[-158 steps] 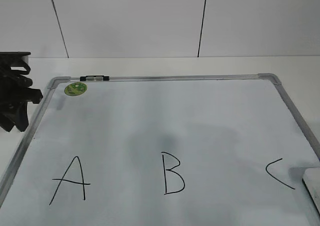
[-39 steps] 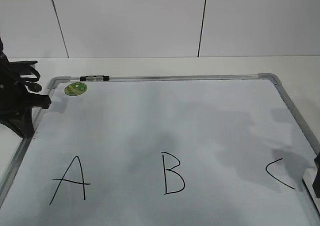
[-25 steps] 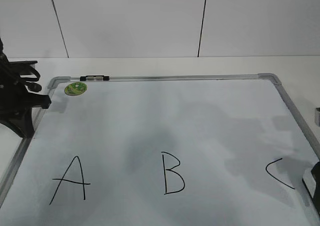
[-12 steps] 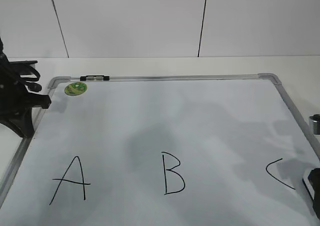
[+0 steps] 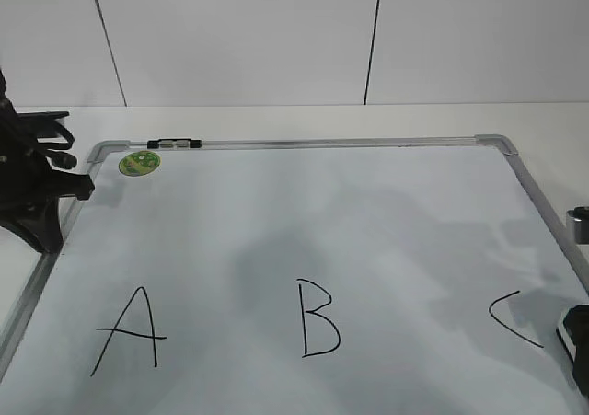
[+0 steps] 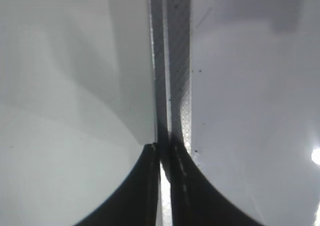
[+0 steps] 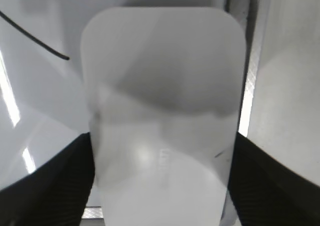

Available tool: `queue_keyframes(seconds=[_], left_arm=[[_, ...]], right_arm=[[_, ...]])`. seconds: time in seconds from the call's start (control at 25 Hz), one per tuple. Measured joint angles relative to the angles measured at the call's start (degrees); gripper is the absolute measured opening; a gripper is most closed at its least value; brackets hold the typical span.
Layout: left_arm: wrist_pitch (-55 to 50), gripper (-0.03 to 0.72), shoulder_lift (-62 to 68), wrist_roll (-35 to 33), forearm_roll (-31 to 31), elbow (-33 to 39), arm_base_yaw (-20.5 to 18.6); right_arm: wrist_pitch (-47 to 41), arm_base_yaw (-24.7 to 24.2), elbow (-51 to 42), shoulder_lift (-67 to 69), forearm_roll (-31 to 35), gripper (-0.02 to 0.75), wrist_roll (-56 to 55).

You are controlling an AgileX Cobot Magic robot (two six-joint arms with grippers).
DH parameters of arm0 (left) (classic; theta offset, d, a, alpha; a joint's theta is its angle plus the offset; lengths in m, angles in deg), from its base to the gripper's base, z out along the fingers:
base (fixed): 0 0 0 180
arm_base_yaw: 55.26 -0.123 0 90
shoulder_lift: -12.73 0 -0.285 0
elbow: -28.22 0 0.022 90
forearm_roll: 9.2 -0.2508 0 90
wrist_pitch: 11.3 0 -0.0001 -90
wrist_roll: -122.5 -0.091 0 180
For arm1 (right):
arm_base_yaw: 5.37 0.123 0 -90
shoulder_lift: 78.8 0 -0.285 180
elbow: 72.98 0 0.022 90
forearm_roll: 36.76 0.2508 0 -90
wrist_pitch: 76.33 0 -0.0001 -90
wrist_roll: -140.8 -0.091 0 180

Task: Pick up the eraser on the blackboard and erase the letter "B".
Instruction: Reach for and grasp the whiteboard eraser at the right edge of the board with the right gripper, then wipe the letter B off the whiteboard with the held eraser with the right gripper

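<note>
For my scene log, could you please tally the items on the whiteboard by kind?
Hand-drawn black letters: 3 (A, letter "B", C)
Green round sticker: 1
Eraser: 1
Total: 5

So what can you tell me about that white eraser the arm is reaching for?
The eraser is a smooth white block, plastic by its sheen, with rounded corners. It lies flat at the right edge of the whiteboard, close to the silver frame and just past the letter "C". The right gripper has a dark finger against each long side. In the exterior view it is nearly hidden at the picture's edge.
</note>
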State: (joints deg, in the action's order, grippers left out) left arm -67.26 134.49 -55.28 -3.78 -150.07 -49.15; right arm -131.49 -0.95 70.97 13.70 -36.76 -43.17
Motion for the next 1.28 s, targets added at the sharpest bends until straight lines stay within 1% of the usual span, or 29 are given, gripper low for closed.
queue_keyframes(seconds=[0.48, 0.8, 1.28], left_arm=[[0.00, 0.019, 0.00, 0.00, 0.00, 0.00, 0.00], [0.00, 0.019, 0.00, 0.00, 0.00, 0.00, 0.00], [0.00, 0.019, 0.00, 0.00, -0.10, 0.00, 0.00]], right_arm=[[-0.01, 0.00, 0.00, 0.48, -0.31, 0.593, 0.00], [-0.01, 0.00, 0.00, 0.52, -0.51, 0.543, 0.00], [-0.81, 0.00, 0.26, 0.65, -0.40, 0.540, 0.13]])
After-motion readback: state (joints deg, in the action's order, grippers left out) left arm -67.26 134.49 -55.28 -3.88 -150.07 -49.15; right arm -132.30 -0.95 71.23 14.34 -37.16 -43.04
